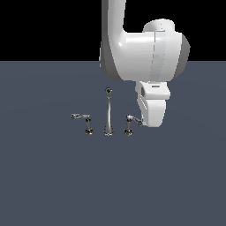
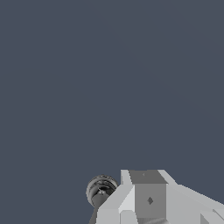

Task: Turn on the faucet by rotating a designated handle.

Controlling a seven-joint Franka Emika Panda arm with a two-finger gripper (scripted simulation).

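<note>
The chrome faucet stands on the floor in the exterior view, with its tall slender spout (image 1: 108,112) in the middle. The handle (image 1: 131,122) is on the exterior view's right, its short arm pointing right. The mirror-twin handle (image 1: 86,121) is on the left, its arm pointing left. My gripper (image 1: 152,122) hangs low just right of the handle's arm tip, close to it or touching. In the wrist view the fingers (image 2: 148,197) show as one joined block with no gap. A round chrome part (image 2: 101,190) sits right beside them; I cannot tell which faucet part it is.
The plain dark grey floor (image 1: 53,176) spreads around the faucet. The arm's large white links (image 1: 141,48) rise above and behind the faucet's right side.
</note>
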